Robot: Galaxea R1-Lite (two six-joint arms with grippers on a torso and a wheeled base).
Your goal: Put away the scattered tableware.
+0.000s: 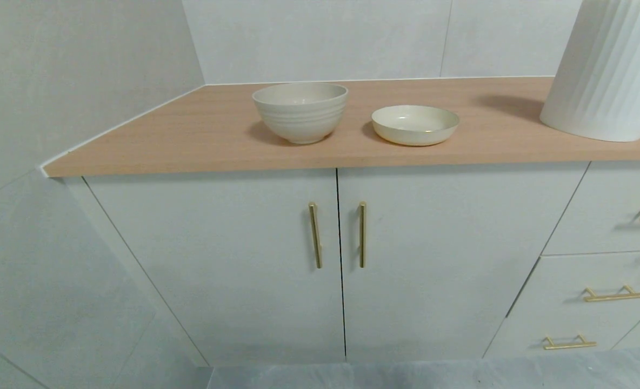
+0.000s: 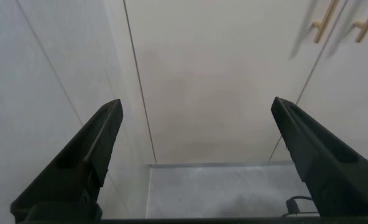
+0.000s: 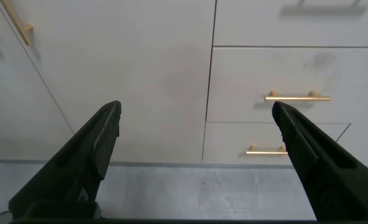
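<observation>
Hanging below the bowl [image 1: 300, 111], both pincers [image 2: 195, 101] [image 3: 195, 104] gape.

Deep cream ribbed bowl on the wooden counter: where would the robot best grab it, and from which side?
Probably its rim, from above: the deep cream ribbed bowl stands upright, mouth open, so the lip can be pinched inside and out. Its rounded wall looks too wide to span. The shallow cream dish sits apart on its right.
</observation>
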